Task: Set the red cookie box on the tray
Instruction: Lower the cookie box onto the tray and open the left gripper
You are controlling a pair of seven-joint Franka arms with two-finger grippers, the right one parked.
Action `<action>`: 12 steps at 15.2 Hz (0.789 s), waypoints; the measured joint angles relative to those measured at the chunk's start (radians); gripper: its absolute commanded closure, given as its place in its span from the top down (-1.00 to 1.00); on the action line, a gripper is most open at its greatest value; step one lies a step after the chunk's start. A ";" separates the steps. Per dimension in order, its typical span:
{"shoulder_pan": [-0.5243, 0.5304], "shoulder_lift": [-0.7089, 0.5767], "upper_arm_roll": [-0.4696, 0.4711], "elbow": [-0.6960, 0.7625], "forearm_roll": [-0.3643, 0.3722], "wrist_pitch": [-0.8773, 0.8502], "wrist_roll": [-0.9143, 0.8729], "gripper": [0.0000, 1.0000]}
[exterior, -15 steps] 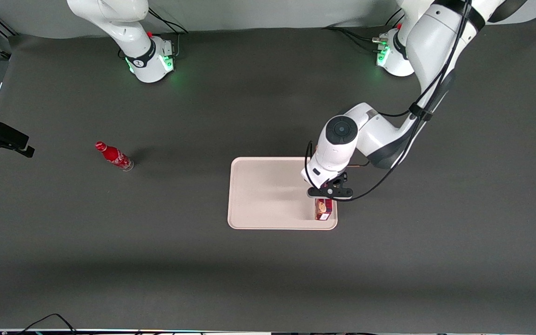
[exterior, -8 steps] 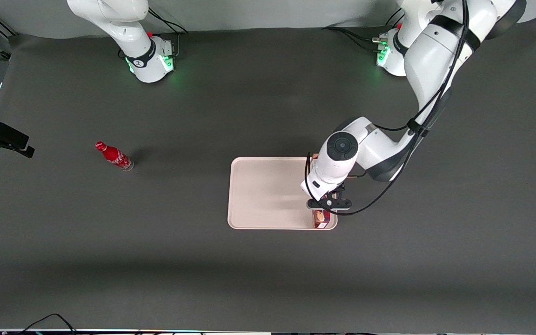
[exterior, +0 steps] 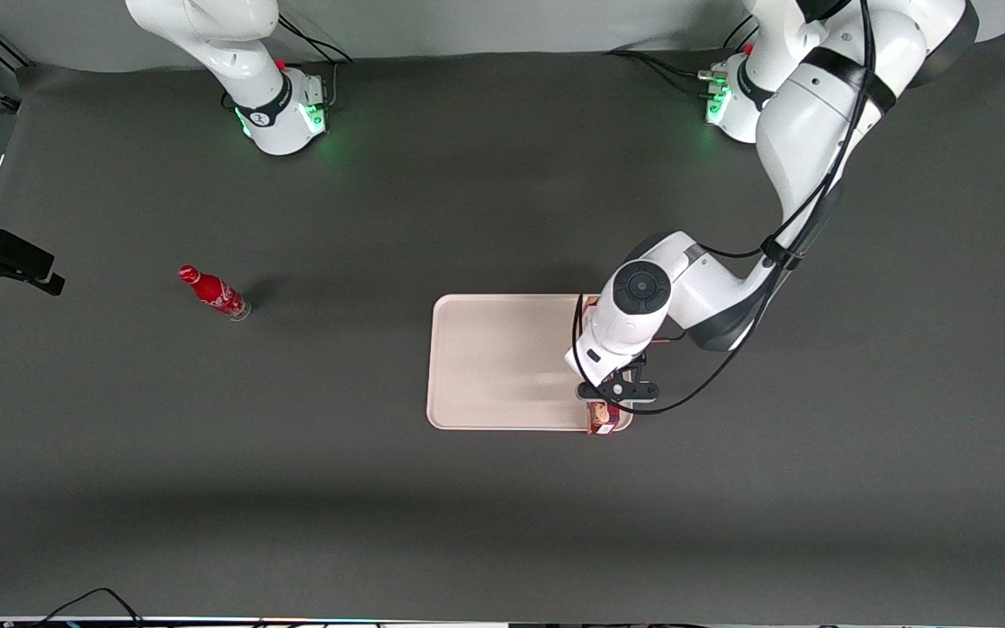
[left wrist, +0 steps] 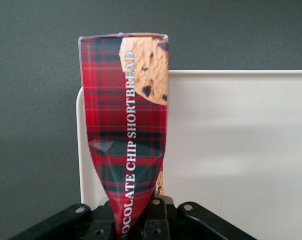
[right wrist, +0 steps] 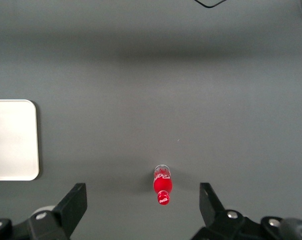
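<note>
The pincer (exterior: 609,403), pinching the red cookie box (exterior: 602,419), has drifted nearer the camera; the box now overhangs the tray's (exterior: 502,366) near rim.

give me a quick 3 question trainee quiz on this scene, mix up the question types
1. True or false: the left arm's hand grips the long dark-red plaid cookie box.
2. Over which part of the flat pale pink rectangular tray does the box hang?
A. its middle
B. the corner nearest the front camera, toward the working arm's end
C. the edge nearest the bottle
3. Fill in: the small red bottle stands on the ____ table mat.

Key: 1 true; 2 B; 3 dark grey.
</note>
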 measured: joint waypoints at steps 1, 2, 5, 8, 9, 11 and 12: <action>0.000 0.000 0.000 0.000 0.007 0.000 0.000 0.89; 0.000 0.000 0.000 0.000 0.010 0.000 0.000 1.00; 0.000 0.000 0.000 0.002 0.015 0.000 0.000 1.00; 0.000 0.000 0.000 0.003 0.017 0.000 0.000 1.00; 0.000 0.000 0.000 0.003 0.018 0.000 0.000 1.00; 0.000 0.000 0.000 0.003 0.018 0.000 0.000 1.00; 0.000 0.000 0.000 0.003 0.018 0.000 0.000 1.00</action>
